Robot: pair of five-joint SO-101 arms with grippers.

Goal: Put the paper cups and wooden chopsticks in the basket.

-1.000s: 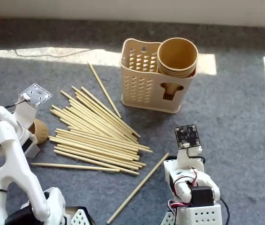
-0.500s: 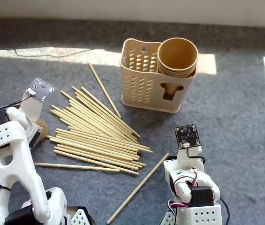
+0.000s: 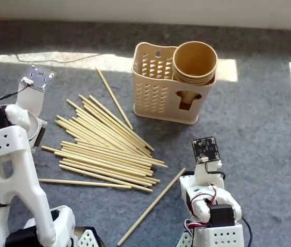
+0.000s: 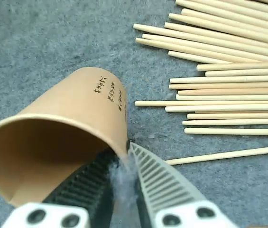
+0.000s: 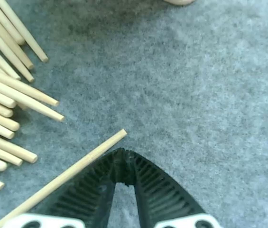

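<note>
High view, left arm (image 3: 11,154) raised, paper cup (image 4: 72,109) in jaws

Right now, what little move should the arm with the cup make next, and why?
Probably swing the left tool toward the basket. It is shut on the rim of the paper cup, and the basket, with other cups stacked inside, stands beyond the chopsticks.
</note>
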